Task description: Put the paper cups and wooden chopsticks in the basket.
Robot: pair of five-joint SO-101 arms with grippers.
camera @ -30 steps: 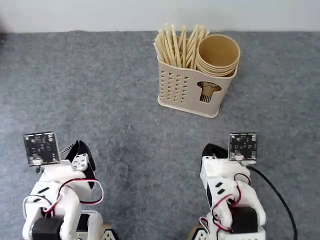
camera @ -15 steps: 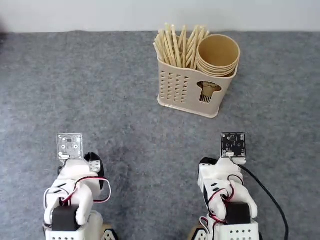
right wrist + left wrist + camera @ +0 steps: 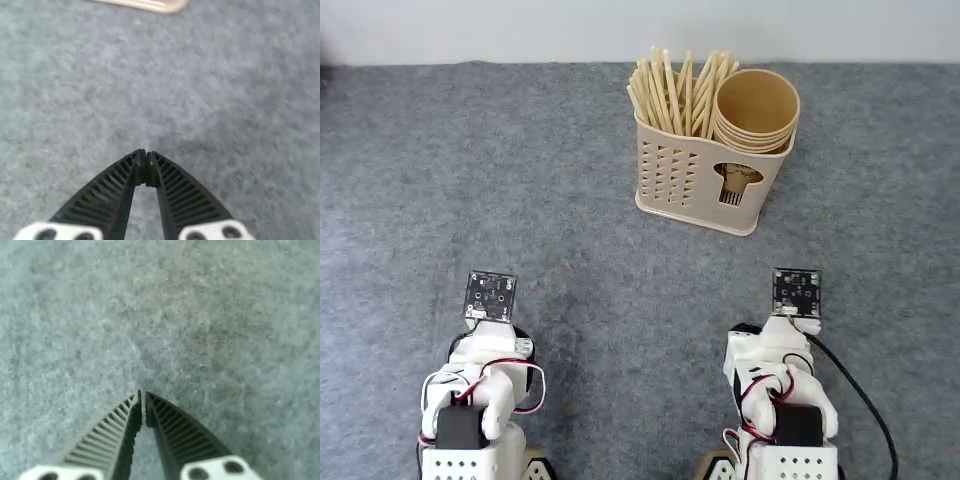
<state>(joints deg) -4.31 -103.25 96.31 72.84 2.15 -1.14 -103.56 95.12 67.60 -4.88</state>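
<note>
Covering the table, a grey felt mat (image 3: 470, 180) carries the basket (image 3: 685, 180), which stands on the far side, a little right of centre. Both arms sit folded at the near edge, the left arm (image 3: 485, 390) at near left and the right arm (image 3: 780, 390) at near right, well apart from the basket. A nested stack of paper cups (image 3: 757, 105) sits in the basket's right end, and the wooden chopsticks (image 3: 675, 90) stand upright in its left part. The left gripper (image 3: 142, 405) and right gripper (image 3: 145, 165) each hang over bare mat, jaws pressed together and holding nothing. With cups and chopsticks inside the basket, I judge the loading finished. The next move calls for nothing beyond parking the arms.
</note>
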